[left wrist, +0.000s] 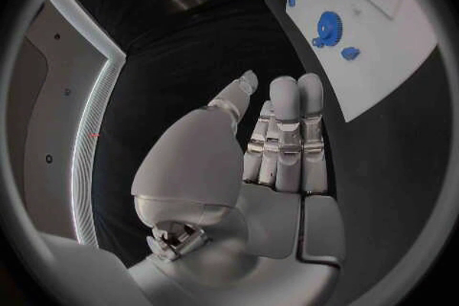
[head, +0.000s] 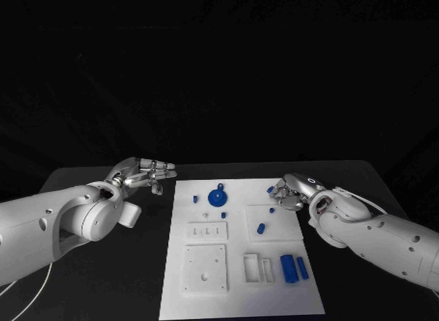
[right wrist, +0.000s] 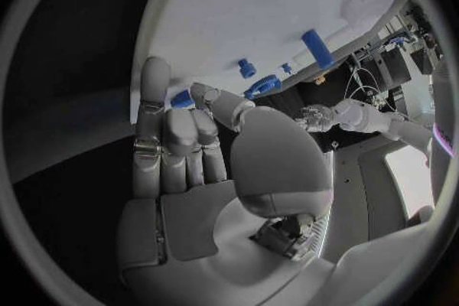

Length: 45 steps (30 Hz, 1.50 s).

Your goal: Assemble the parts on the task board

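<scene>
Reaching in from both sides, the two hands hover at the far end of the task board (head: 241,294), and the right one has a small blue part just at its fingertips, so I judge the work to be at its very start, around a first piece. The left hand (head: 142,172) hangs over the black tabletop (head: 75,184) just beside the board's far left corner, its fingers (left wrist: 287,130) loosely extended side by side, nothing between them. The right hand (head: 292,190) sits at the board's far right edge, fingers partly curled, with a small blue part (head: 271,190) just at its fingertips; whether they touch it I cannot tell.

The parts lie loose on the board: a blue gear (head: 219,197) near the far end, a small blue peg (head: 197,198) beside it, an oblong blue piece (head: 260,228) toward the middle, and two blue cylinders (head: 294,267) lying side by side near the right edge closer in. White recessed blocks (head: 206,267) sit on the board, presumably the seats.

The next move likely concerns the small piece at the right hand's fingertips: letting go of it if it is held, closing on it if not. The gear and pegs nearby crowd that end, so a wide sweep could scatter them.
</scene>
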### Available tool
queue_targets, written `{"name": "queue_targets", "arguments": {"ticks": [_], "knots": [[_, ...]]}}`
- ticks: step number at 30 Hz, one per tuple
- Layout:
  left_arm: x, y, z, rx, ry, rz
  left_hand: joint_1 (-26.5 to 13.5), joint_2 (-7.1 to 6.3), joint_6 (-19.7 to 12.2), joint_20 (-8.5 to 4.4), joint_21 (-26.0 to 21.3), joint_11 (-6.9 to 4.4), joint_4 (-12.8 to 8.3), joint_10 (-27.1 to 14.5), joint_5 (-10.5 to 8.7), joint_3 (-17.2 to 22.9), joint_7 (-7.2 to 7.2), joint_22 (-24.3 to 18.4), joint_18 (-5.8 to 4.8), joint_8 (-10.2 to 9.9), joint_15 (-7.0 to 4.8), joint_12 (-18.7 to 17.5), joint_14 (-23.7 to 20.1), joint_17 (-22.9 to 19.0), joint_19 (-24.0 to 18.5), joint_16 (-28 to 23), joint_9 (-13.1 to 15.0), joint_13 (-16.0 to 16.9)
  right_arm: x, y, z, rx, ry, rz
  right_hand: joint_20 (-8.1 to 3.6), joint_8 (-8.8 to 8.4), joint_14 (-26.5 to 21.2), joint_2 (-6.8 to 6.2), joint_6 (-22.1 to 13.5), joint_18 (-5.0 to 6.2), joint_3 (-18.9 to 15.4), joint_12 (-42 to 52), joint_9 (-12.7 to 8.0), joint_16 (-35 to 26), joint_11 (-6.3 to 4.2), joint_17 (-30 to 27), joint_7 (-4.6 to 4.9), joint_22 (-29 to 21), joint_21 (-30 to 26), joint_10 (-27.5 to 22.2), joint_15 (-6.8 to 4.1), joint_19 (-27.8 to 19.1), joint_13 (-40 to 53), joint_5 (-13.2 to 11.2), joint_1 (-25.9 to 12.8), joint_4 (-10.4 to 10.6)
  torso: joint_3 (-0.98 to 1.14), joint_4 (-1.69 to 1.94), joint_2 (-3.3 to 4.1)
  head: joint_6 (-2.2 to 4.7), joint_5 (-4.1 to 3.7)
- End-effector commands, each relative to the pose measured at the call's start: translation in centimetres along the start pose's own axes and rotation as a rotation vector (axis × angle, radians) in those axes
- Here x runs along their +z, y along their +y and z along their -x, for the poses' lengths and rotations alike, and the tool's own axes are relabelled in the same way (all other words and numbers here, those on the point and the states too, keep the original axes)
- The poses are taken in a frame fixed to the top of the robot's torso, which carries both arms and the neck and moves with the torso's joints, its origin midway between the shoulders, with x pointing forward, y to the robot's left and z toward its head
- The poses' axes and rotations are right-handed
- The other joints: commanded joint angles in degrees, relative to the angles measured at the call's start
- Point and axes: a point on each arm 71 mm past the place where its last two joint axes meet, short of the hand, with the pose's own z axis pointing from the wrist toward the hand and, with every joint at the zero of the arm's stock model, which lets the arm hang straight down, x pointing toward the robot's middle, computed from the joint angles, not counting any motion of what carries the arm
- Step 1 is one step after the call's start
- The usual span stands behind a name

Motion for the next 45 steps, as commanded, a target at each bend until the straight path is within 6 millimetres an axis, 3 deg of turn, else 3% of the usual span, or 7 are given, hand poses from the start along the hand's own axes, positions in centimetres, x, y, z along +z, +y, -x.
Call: {"name": "queue_targets", "arguments": {"ticks": [1, 6, 10, 19, 23, 37, 45], "knots": [[0.0, -0.1, -0.3, -0.004, 0.018, -0.01, -0.15, 0.18, -0.37, 0.04, 0.15, -0.01, 0.12, -0.48, 0.17, 0.33, -0.14, -0.04, 0.94, -0.17, 0.13, -0.19, 0.26, -0.08, -0.37, 0.28, 0.06, 0.05, 0.0, 0.2, -0.2, -0.014, 0.007, 0.004, -0.3, -0.1, 0.04, 0.1, -0.69, 0.27, 0.08, 0.35, -0.09, 0.13, 0.07, 0.08, 0.04, 0.11, -0.21, -0.45, -0.2, 0.59, -0.1, 0.21, -0.47, -0.11, 0.0, 0.0, -0.01, 0.01, -0.04], [0.0, 0.0, -0.2, -0.004, 0.018, -0.009, -0.15, 0.18, -0.37, 0.04, 0.15, -0.01, 0.12, -0.48, 0.17, 0.33, -0.14, -0.04, 0.94, -0.17, 0.13, -0.19, 0.26, -0.08, -0.37, 0.28, 0.06, 0.05, -0.2, 0.2, 0.0, -0.008, -0.016, 0.017, -0.27, -0.06, 0.07, -0.42, -0.67, 0.35, -1.29, 0.33, -0.08, 0.18, 0.1, 0.13, 0.07, 0.41, -0.39, -0.32, -0.18, 0.73, -0.26, 0.11, 0.3, -0.01, 0.03, -0.01, -0.01, 0.06, 0.02], [0.0, 0.0, -0.2, -0.004, 0.016, -0.008, -0.14, 0.16, -0.38, 0.04, 0.19, -0.01, 0.02, -0.47, 0.09, 0.48, -0.14, -0.07, 0.95, -0.17, 0.13, -0.19, 0.23, -0.08, -0.39, 0.27, 0.07, 0.05, -0.5, 0.2, 0.5, 0.008, -0.048, 0.043, -0.22, -0.07, 0.2, -1.19, -0.42, 0.35, -6.3, 0.69, -0.08, 0.43, 0.13, 0.37, -0.02, 0.47, -0.77, 0.17, -0.15, 1.08, -0.05, 0.82, 2.04, 0.56, 0.06, -0.02, -0.04, 0.01, -0.07], [0.0, 0.0, 0.0, -0.003, 0.013, -0.008, -0.14, 0.16, -0.38, 0.04, 0.19, -0.01, 0.02, -0.47, 0.09, 0.48, -0.14, -0.07, 0.95, -0.17, 0.13, -0.19, 0.23, -0.08, -0.39, 0.27, 0.07, 0.05, -1.2, -0.2, 1.4, 0.021, -0.092, 0.094, -0.06, -0.1, 0.23, -0.77, -0.18, 0.2, -11.97, 0.71, -0.1, 0.37, 0.25, 0.34, -0.12, 0.27, -1.85, 0.16, 0.01, 1.5, -0.04, 0.46, 3.95, 1.13, 0.08, -0.15, -0.05, 0.03, -0.02], [0.0, 0.0, -0.1, -0.003, 0.014, -0.009, -0.12, 0.18, -0.35, 0.04, 0.23, -0.01, -0.08, -0.46, 0.01, 0.62, -0.15, -0.1, 0.96, -0.17, 0.13, -0.19, 0.23, -0.08, -0.41, 0.28, 0.07, 0.05, -1.3, -0.6, 1.6, 0.008, -0.105, 0.103, -0.02, -0.09, 0.24, -0.59, -0.21, 0.15, -12.46, 0.68, -0.1, 0.41, 0.26, 0.37, -0.14, 0.21, -2.07, 0.14, 0.05, 1.56, -0.08, -1.81, 4.43, 1.5, 0.11, -0.07, -0.05, -0.01, -0.12], [0.1, 0.0, -0.2, -0.003, 0.015, -0.009, -0.12, 0.18, -0.35, 0.04, 0.23, -0.01, -0.08, -0.46, 0.01, 0.62, -0.15, -0.1, 0.96, -0.17, 0.13, -0.19, 0.23, -0.08, -0.41, 0.28, 0.07, 0.05, -0.8, -2.0, 1.2, -0.054, -0.113, 0.1, 0.21, -0.12, 0.16, -1.45, -2.33, 0.11, -14.02, 0.31, -0.18, 0.2, 0.41, 0.17, 0.0, 0.17, -2.61, -0.2, 0.26, 1.62, -0.47, -3.42, 5.84, 2.83, 0.01, 0.05, 0.01, -0.1, -0.04], [0.2, 0.0, -0.3, -0.003, 0.018, -0.009, -0.12, 0.18, -0.35, 0.04, 0.23, -0.01, -0.08, -0.46, 0.01, 0.62, -0.15, -0.1, 0.96, -0.17, 0.13, -0.19, 0.23, -0.08, -0.41, 0.28, 0.07, 0.05, -0.1, -2.7, 0.7, -0.077, -0.112, 0.083, -0.38, -0.15, 0.11, -1.81, -5.22, -0.52, -14.22, -0.05, -0.26, -0.07, -0.61, -0.06, -0.46, 0.09, -2.94, -0.35, -0.42, 1.69, -0.76, -4.02, 6.45, 3.2, 0.03, 0.18, 0.08, -0.2, 0.12]]}}
